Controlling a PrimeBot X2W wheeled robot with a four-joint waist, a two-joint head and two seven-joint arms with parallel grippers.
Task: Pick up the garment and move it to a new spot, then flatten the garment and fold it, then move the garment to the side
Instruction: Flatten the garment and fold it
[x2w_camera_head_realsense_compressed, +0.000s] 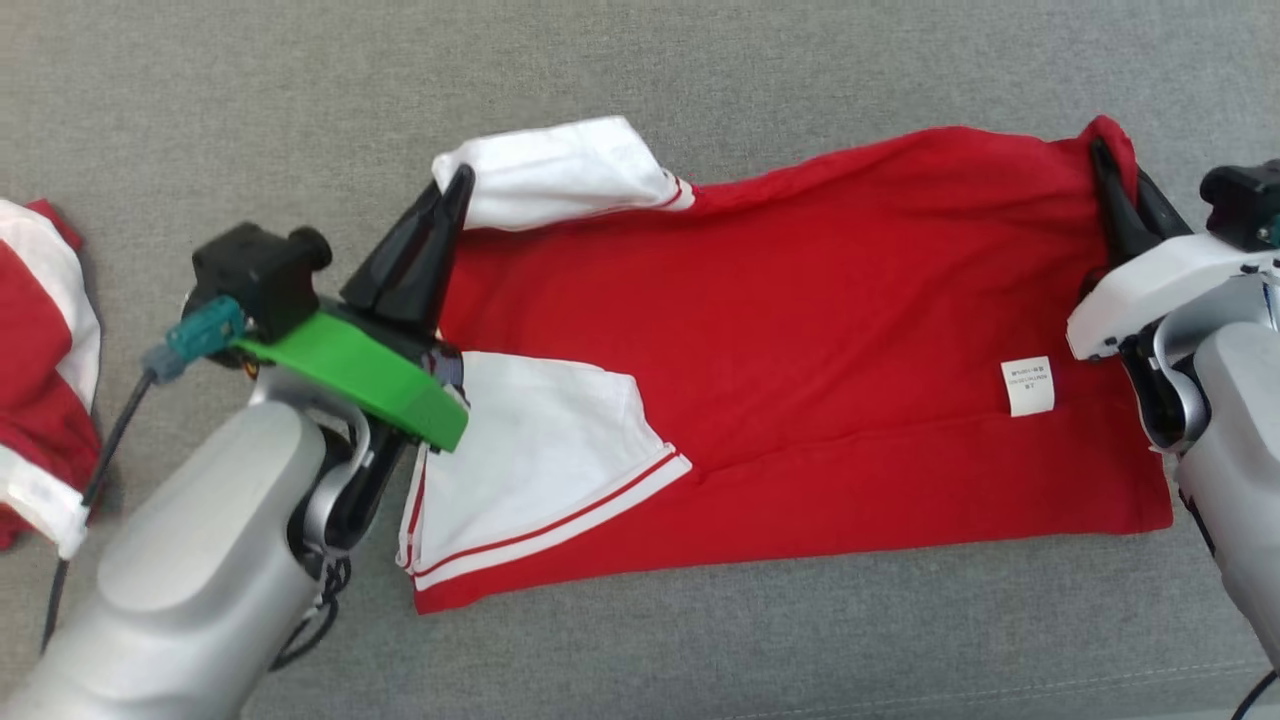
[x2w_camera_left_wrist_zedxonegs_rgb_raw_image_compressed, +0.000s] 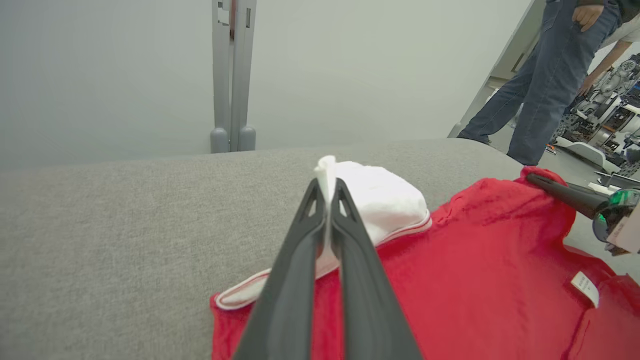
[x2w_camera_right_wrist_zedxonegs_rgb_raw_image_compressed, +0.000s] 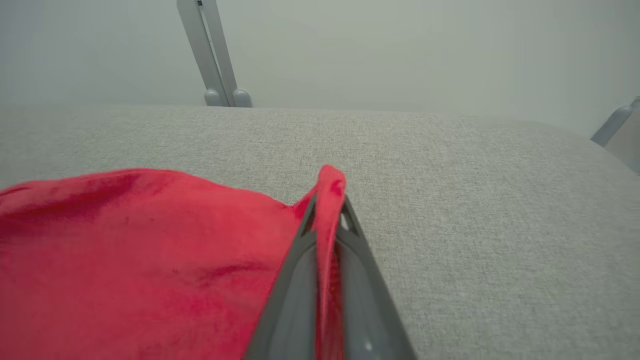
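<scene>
Red T-shirt (x2w_camera_head_realsense_compressed: 800, 350) lies spread on the grey cushion (x2w_camera_head_realsense_compressed: 300, 100), long axis left-right; I have the left gripper (x2w_camera_head_realsense_compressed: 455, 195) clamped on its far white sleeve (x2w_camera_head_realsense_compressed: 560, 170), the right gripper (x2w_camera_head_realsense_compressed: 1100, 160) on its far hem corner (x2w_camera_head_realsense_compressed: 1112, 130).

Seemingly a robotics lab: at two o'clock of the left wrist view a person (x2w_camera_left_wrist_zedxonegs_rgb_raw_image_compressed: 545, 85) in jeans stands near pale robot hardware (x2w_camera_left_wrist_zedxonegs_rgb_raw_image_compressed: 611, 102); at twelve, a grey metal post (x2w_camera_left_wrist_zedxonegs_rgb_raw_image_compressed: 233, 75) rises behind the grey fabric-covered worktop (x2w_camera_left_wrist_zedxonegs_rgb_raw_image_compressed: 100, 225).
</scene>
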